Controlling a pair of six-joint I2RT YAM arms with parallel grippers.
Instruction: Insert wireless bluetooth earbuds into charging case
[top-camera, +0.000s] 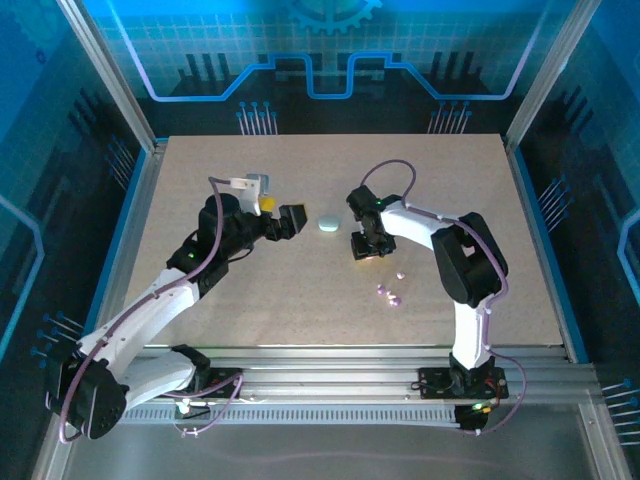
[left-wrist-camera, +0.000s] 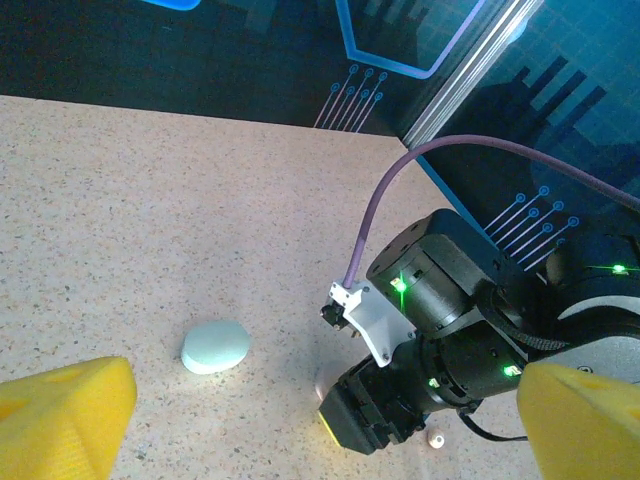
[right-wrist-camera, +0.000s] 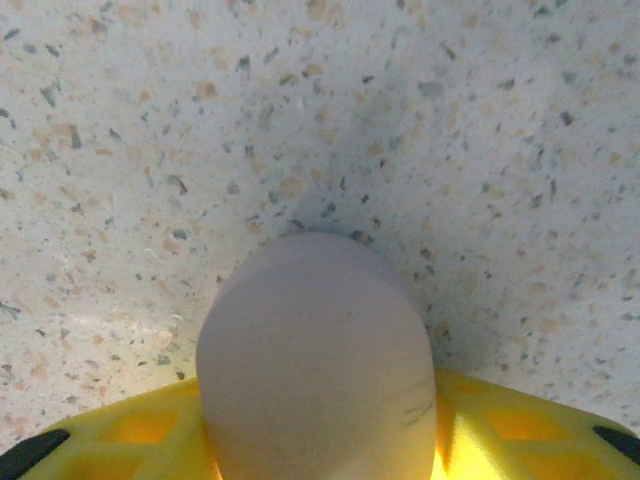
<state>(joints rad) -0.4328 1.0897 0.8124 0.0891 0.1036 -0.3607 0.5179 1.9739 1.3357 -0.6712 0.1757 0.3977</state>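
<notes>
Right wrist view is showing yellow fingers (right-wrist-camera: 130, 440) flanking a pale pinkish-grey oval pebble-like case (right-wrist-camera: 315, 350) on the speckled beige worktop (top-camera: 260, 310), probably to pick it up. Whether the right end effector (top-camera: 365, 246) is actually pinching it, I cannot tell. The left end effector (top-camera: 291, 221) is gaping wide beside a mint oval case (top-camera: 328, 224). The tiny lilac and pinkish bead-like earbuds (top-camera: 394, 298) are lying loose near the right end effector, outside both cases.

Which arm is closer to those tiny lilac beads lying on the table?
Right. The right arm has its jaws just beyond the beads, slightly to their left; the left arm is farther off, well to their left.
</notes>
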